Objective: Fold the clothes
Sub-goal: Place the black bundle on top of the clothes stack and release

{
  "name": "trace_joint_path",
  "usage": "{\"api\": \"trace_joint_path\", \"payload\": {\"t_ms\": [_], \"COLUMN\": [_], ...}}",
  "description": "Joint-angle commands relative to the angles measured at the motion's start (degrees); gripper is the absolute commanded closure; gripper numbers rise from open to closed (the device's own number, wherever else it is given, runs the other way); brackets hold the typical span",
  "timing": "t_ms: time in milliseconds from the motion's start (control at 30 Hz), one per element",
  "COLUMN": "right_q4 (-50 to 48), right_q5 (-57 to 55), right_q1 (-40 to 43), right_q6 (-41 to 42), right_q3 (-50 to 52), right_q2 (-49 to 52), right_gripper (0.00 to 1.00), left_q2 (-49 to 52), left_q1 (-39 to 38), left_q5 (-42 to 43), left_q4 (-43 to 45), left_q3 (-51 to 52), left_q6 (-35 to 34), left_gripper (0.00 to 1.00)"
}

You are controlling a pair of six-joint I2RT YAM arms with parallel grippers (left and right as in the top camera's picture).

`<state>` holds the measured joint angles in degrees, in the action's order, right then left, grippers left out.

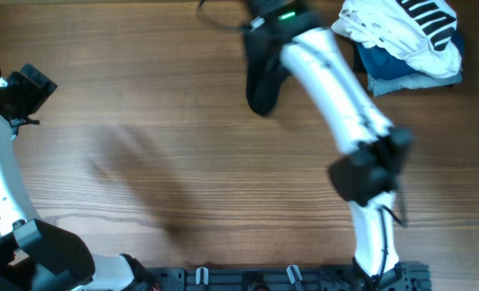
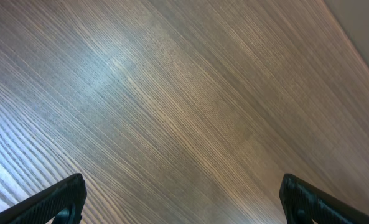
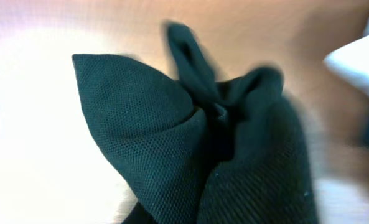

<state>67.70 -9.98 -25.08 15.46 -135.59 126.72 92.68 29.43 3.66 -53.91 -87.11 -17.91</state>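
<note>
The black garment (image 1: 263, 77) hangs bunched up from my right gripper (image 1: 259, 24) at the far middle of the table. In the right wrist view the black fabric (image 3: 172, 137) fills the lower middle of the frame, gathered into folds, and hides the fingers. No white label shows. My right gripper is shut on the garment. My left gripper (image 1: 31, 87) is at the far left, away from the garment. In the left wrist view its fingers (image 2: 181, 190) are wide open and empty over bare wood.
A white garment with black stripes (image 1: 401, 28) lies on a blue folded garment (image 1: 392, 73) at the far right corner, and its white edge shows in the right wrist view (image 3: 358, 62). The wooden table (image 1: 182, 162) spans the view. The arm bases stand at the near edge.
</note>
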Motion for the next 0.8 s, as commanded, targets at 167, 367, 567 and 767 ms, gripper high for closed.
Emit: {"api": "trace_joint_path", "payload": {"t_ms": [167, 367, 567, 767], "right_q4": [-2.3, -10.1, -15.7, -12.0], "right_q5": [0.3, 2.4, 2.4, 3.9], "right_q1": [21.1, 32.3, 42.0, 45.2], "right_q6": [-11.5, -17.2, -18.9, -23.8], "right_q3": [-2.7, -2.7, -2.7, -2.7], "right_q2": [-12.0, -12.1, -11.6, -10.7], "right_gripper": [0.96, 0.96, 0.96, 0.96], "left_q2": [0.2, 1.1, 4.0, 6.0], "left_q1": [0.4, 0.4, 0.3, 0.3], "left_q5": [-0.3, -0.3, -0.3, -0.3], "left_q4": [0.7, 1.4, 1.6, 2.9], "left_q3": [-0.1, -0.1, -0.1, -0.1], "left_q6": [0.9, 0.9, 0.9, 0.9], "left_gripper": [0.00, 0.00, 0.00, 0.00]}}
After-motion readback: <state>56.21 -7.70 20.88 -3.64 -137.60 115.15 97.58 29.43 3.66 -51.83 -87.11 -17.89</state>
